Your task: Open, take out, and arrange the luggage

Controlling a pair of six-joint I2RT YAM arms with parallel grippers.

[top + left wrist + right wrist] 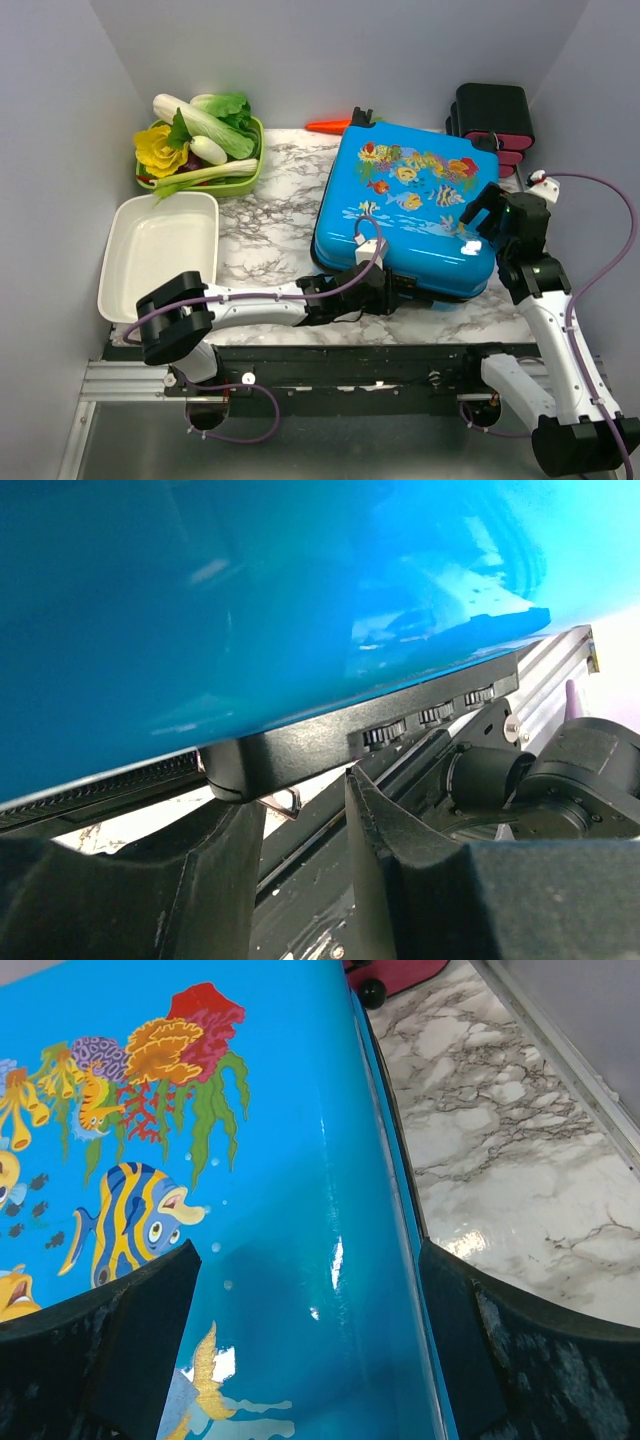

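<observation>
Since the bright-blue, fish-printed hard-shell suitcase (410,205) lies shut and flat on the marble table (270,240), the left fingers (150,900), part-spread around its small metal pull tab (286,800), should pinch squarely; the right fingers (100,1360), spread wide over its edge, could steady it.

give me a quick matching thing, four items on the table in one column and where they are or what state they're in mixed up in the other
Things:
1. luggage
2. white dish
3. green tray
4. black box

Places and states:
a. back right corner, has pink drawers
b. middle of the table, lying flat and shut
c. left side nearer the arms, empty
d. back left, full of vegetables

Pairs: 1-b, 2-c, 3-d, 4-a
</observation>
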